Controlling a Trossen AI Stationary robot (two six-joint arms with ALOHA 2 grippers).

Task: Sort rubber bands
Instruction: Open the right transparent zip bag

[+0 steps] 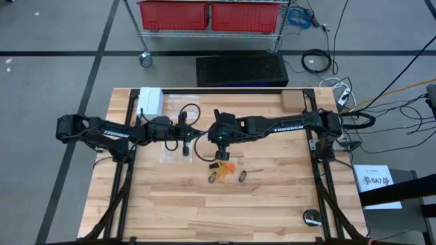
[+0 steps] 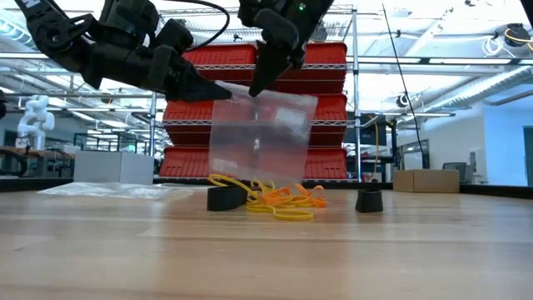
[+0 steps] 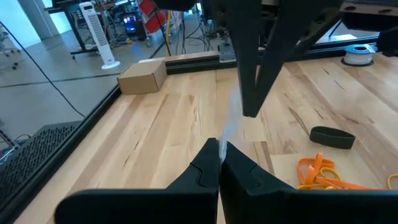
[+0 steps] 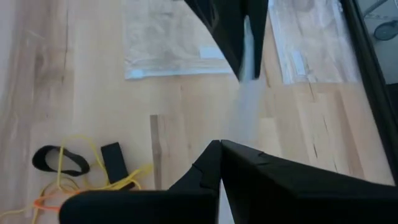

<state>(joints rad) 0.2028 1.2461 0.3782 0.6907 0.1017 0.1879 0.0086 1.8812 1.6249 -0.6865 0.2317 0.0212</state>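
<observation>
A clear plastic bag [image 2: 262, 133] hangs above the table between my two grippers, and both are shut on its upper edge. My left gripper [image 2: 221, 92] reaches in nearly level. My right gripper [image 2: 256, 87] slants down from above. Under the bag, the rubber bands [image 2: 279, 200] lie in a loose orange and yellow heap on the wood [image 1: 226, 167]. Black bands [image 2: 226, 198] [image 2: 368, 200] lie beside the heap. My left gripper pinches the bag's upper corner [image 3: 221, 142] between its two fingers, coming in nearly level along the bag's top edge. The bag hangs below, clear of the table. My right gripper pinches the bag's top edge [image 4: 235, 127] a little way in from that corner, slanting down from above. The film runs straight between the two holds.
Flat clear bags [image 4: 168, 43] [image 4: 311, 37] lie on the far part of the table. Also at the far edge are a white box [image 1: 151, 101] and a cardboard box [image 1: 291, 101]. A tape roll [image 1: 313, 218] sits at the near right corner.
</observation>
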